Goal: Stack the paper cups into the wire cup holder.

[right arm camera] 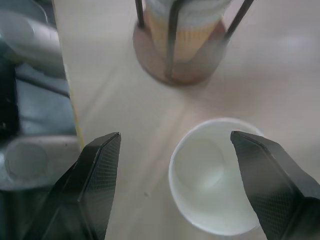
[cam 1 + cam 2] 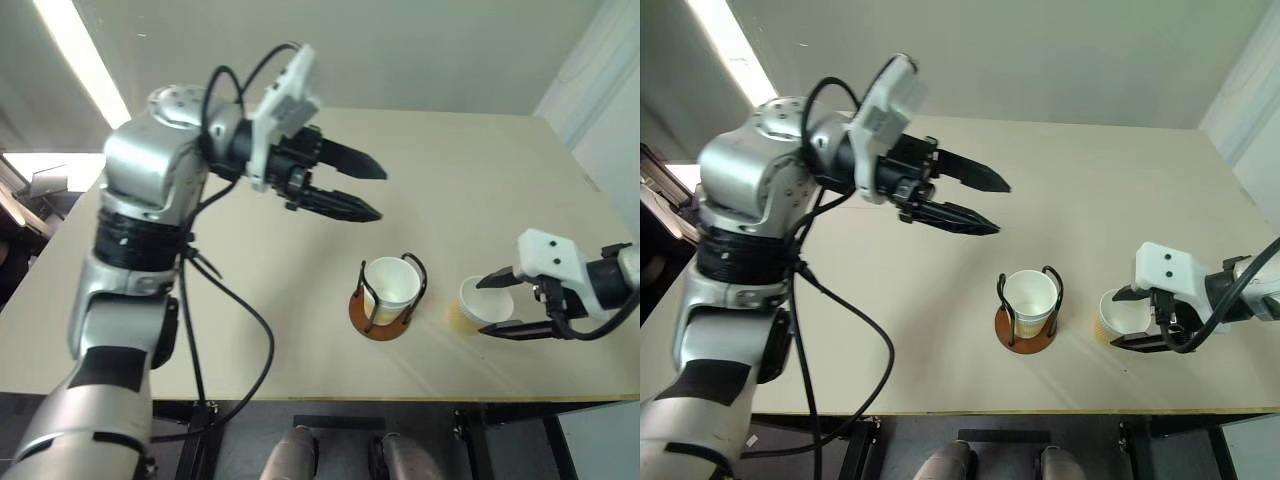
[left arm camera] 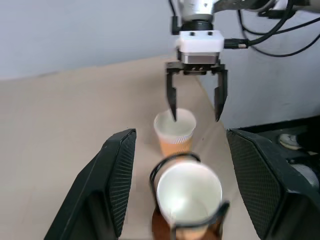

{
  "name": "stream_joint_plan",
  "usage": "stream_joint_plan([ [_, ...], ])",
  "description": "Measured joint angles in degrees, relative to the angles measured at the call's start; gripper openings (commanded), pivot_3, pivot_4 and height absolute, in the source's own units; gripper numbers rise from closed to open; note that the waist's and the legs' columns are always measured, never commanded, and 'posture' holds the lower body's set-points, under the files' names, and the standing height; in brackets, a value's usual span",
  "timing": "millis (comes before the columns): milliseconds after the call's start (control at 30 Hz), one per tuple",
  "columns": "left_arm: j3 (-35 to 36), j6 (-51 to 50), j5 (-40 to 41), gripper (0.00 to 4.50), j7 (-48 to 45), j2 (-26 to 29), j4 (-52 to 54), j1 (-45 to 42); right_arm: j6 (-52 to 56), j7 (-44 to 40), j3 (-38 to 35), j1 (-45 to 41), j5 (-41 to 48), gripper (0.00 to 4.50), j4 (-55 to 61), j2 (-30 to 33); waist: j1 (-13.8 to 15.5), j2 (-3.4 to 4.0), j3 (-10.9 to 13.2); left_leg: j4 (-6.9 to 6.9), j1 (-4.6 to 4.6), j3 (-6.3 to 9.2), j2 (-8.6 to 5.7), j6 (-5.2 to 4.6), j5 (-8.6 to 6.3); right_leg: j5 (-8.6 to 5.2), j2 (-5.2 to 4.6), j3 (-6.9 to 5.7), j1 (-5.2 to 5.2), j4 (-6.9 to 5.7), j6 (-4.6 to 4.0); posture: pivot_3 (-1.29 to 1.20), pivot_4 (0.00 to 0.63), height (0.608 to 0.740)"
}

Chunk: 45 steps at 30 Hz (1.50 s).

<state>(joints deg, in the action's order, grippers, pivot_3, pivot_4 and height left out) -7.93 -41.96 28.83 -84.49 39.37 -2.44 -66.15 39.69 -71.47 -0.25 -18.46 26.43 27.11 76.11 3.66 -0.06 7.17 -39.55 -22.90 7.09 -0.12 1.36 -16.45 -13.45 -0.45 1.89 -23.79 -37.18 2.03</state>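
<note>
The right fingers stand wide apart and hold nothing; they reach in low over the worktop from the right, one finger above and one below a loose paper cup as the head views show it. The right wrist view looks straight down into that cup: its white inside and rolled rim lie between the two black fingers, nearer one finger than the other, and whether either finger touches the rim I cannot tell. The cup stands upright on the worktop, near its front edge.

Just beside it, toward the robot's left and apart from it, stands the wire cup holder, its reddish-brown disc flat on the worktop and its black wire loops rising upright. A second paper cup sits upright inside the loops, mouth up. How many cups are nested there cannot be told.

The left fingers are also spread and empty. They hang well above the worktop, behind and to the left of the holder, pointing toward the robot's right. The left wrist view looks between them, down at the holder's cup and, beyond it, at the loose cup and the right fingers.
</note>
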Motion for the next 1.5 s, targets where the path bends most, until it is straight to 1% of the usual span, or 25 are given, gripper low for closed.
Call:
stream_joint_plan([
  [200,0.9,0.1,-0.8,3.07,1.3,8.3,4.7,7.1,-3.7,0.1,6.3,-1.4,-6.1,3.64,-1.8,-1.8,-0.1,0.0,0.0,-0.15,-0.02,0.05,0.0,-0.13,-0.06,0.02,0.0,-0.02,0.04,0.05,0.03,0.0,0.15,0.74],
  [267,2.4,-0.1,-0.8,3.07,2.2,11.5,6.7,10.0,-5.2,0.0,8.5,-2.1,-8.8,3.64,-3.5,-2.4,-0.4,0.0,0.0,-0.17,-0.02,0.04,0.0,-0.18,-0.09,0.02,-0.01,-0.01,0.05,0.06,0.03,0.0,0.15,0.74],
  [333,3.6,-0.8,-0.3,3.07,2.6,13.5,7.9,12.4,-6.6,-0.2,10.5,-2.7,-11.2,3.64,-5.2,-2.9,-0.4,0.0,0.0,-0.17,-0.02,0.05,0.0,-0.18,-0.09,0.02,0.0,-0.02,0.06,0.06,0.03,0.0,0.15,0.74],
  [367,4.5,-1.4,0.3,3.11,2.9,14.3,9.1,13.8,-7.4,-0.5,11.1,-3.1,-12.3,3.26,-6.0,-3.5,-0.4,0.0,0.0,-0.17,-0.02,0.05,0.0,-0.18,-0.09,0.02,-0.01,-0.02,0.06,0.06,0.02,0.0,0.15,0.74],
  [400,5.3,-2.0,1.3,3.11,3.2,15.0,10.5,15.0,-8.0,-0.7,12.1,-3.9,-13.2,3.1,-6.9,-4.1,-0.4,0.0,0.0,-0.18,-0.02,0.05,0.0,-0.19,-0.09,0.02,-0.01,-0.02,0.06,0.06,0.02,0.0,0.15,0.74],
  [467,6.7,-3.3,3.3,3.11,3.6,16.3,13.4,17.3,-8.8,-1.5,13.2,-5.2,-14.7,2.42,-8.1,-5.3,-0.5,0.0,0.0,-0.18,-0.02,0.04,0.0,-0.2,-0.09,0.02,-0.01,-0.02,0.06,0.06,0.02,0.0,0.15,0.74],
  [567,8.4,-5.0,5.7,3.11,3.7,18.3,16.6,20.6,-9.7,-2.4,14.1,-6.5,-15.8,1.31,-9.2,-5.9,-0.5,0.0,0.0,-0.16,0.0,0.04,0.0,-0.19,-0.09,0.02,-0.01,-0.02,0.06,0.06,0.02,0.0,0.15,0.74],
  [667,10.3,-5.5,7.7,3.11,3.0,21.3,19.4,26.3,-10.1,-3.6,14.6,-7.0,-16.9,0.23,-10.2,-6.4,-0.7,0.0,0.0,-0.14,0.0,0.04,0.01,-0.19,-0.1,0.02,0.0,-0.02,0.05,0.05,0.01,0.0,0.15,0.74],
  [700,10.6,-5.5,8.2,3.11,2.7,21.7,19.9,27.3,-10.1,-3.9,14.6,-7.2,-17.0,0.06,-10.3,-6.5,-0.7,0.0,0.0,-0.14,0.0,0.05,0.01,-0.19,-0.1,0.01,-0.01,-0.02,0.06,0.05,0.01,0.0,0.15,0.74],
  [833,12.9,-4.6,10.1,3.11,0.2,25.7,22.6,33.3,-10.4,-5.8,14.3,-9.1,-17.0,0.06,-10.8,-5.8,-0.8,0.01,0.0,-0.13,0.0,0.03,0.0,-0.19,-0.1,0.01,-0.02,0.0,0.06,0.05,-0.02,0.0,0.15,0.74],
  [900,13.2,-3.6,10.0,3.11,-0.5,26.7,22.6,34.8,-10.7,-6.6,13.6,-10.5,-17.0,0.06,-10.8,-5.0,-0.7,0.01,0.0,-0.12,0.0,0.06,0.01,-0.19,-0.1,0.0,-0.02,-0.02,0.06,0.03,-0.05,0.0,0.15,0.74],
  [967,13.4,-2.1,9.5,3.11,-0.5,27.5,21.7,35.1,-11.0,-7.8,12.6,-13.7,-16.9,0.06,-10.9,-4.3,-0.8,0.03,0.0,-0.12,0.01,0.06,0.01,-0.18,-0.11,-0.01,-0.04,-0.02,0.04,-0.02,-0.09,0.0,0.15,0.74],
  [1133,12.9,1.2,7.5,3.11,-0.6,28.1,17.8,34.1,-8.6,-11.8,10.2,-28.6,-13.9,0.06,-8.8,-4.2,-1.1,0.06,0.0,0.01,0.02,0.07,0.04,-0.16,-0.11,-0.11,-0.03,-0.06,-0.06,-0.13,-0.32,0.0,0.15,0.74],
  [1200,12.0,2.2,7.0,3.11,-1.1,28.1,16.7,32.9,-8.0,-13.7,10.4,-32.2,-12.7,0.06,-8.1,-5.0,-1.1,0.05,0.0,0.07,0.02,0.11,0.04,-0.15,-0.12,-0.13,-0.03,-0.08,-0.07,-0.1,-0.36,0.0,0.15,0.74],
  [1300,10.3,2.9,6.7,3.11,-1.6,27.3,14.4,28.8,-7.7,-16.7,11.5,-38.0,-11.7,0.06,-7.1,-7.0,-1.1,0.06,0.0,0.16,-0.03,0.1,0.01,-0.14,-0.11,-0.14,-0.06,-0.07,-0.14,-0.06,-0.37,0.0,0.15,0.74],
  [1400,8.7,3.2,5.7,3.11,-1.8,26.6,13.1,26.0,-7.3,-19.5,12.7,-41.1,-9.8,0.06,-5.5,-9.1,-1.2,0.07,0.0,0.34,-0.02,0.1,0.01,-0.13,-0.11,-0.14,-0.06,-0.07,-0.15,0.08,-0.39,0.0,0.15,0.74],
  [1500,6.9,3.4,5.1,3.11,-2.0,25.3,12.0,24.5,-6.6,-20.3,14.0,-42.7,-9.3,0.06,-4.8,-11.5,-1.2,0.07,0.0,0.45,-0.03,0.11,0.02,-0.11,-0.09,-0.16,-0.06,-0.08,-0.17,0.14,-0.41,0.0,0.15,0.74],
])
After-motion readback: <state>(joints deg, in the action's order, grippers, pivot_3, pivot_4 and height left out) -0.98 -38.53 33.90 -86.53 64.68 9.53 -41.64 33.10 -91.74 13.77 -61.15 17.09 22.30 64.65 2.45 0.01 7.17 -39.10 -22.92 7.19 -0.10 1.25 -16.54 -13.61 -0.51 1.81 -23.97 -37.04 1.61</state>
